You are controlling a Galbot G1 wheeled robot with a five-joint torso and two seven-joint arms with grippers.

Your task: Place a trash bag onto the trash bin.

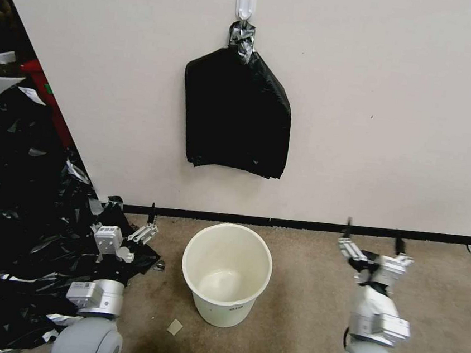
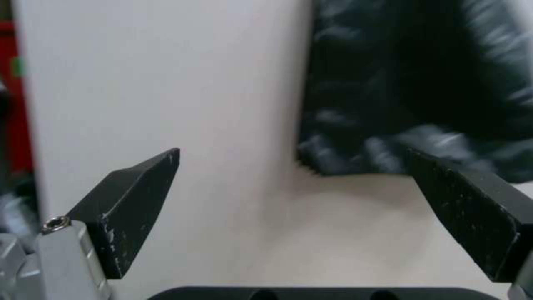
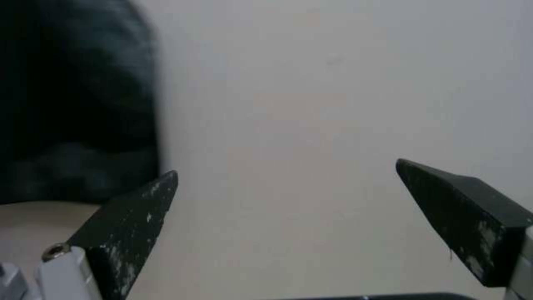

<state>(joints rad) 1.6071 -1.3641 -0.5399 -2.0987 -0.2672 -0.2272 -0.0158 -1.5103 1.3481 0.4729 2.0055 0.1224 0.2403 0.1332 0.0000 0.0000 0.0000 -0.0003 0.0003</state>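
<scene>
Standing at the bottom of the head view, the two arms flank the work: the left claw point(image 1: 149, 225) sits at lower left over the edge of a big heap of crumpled black plastic sheets point(image 1: 12, 220), and the right claw point(image 1: 372, 238) sits at lower right over bare brown carpet point(image 1: 301, 296). Both are spread wide and hold nothing; in each wrist view the dark pointed fingers point(image 2: 139, 200) point(image 3: 133, 221) stand well apart with pale wall between them, and in the left view part of the black bag stack too.

Between the arms, at lower centre, the small round cream-white plastic trash bin point(image 1: 226, 274) stands upright on the carpet, tapering to its base, unlined and with nothing in it. A small scrap of paper point(image 1: 175, 327) lies just beside its foot.

Farther back, at upper centre, a thick flat stack of black bags point(image 1: 236, 115) hangs from a white wall hook point(image 1: 245, 6) by a silvery taped neck point(image 1: 242, 39). No single trash bag is yet separated out; it would have to come from this stack, whose lower edge shows blurred in the left wrist view point(image 2: 422, 83).

Such film looks light, limp and slippery, likely to cling to its neighbours and to tear if yanked. The free lower corner, peeled from the front sheet, seems the best hold.
</scene>
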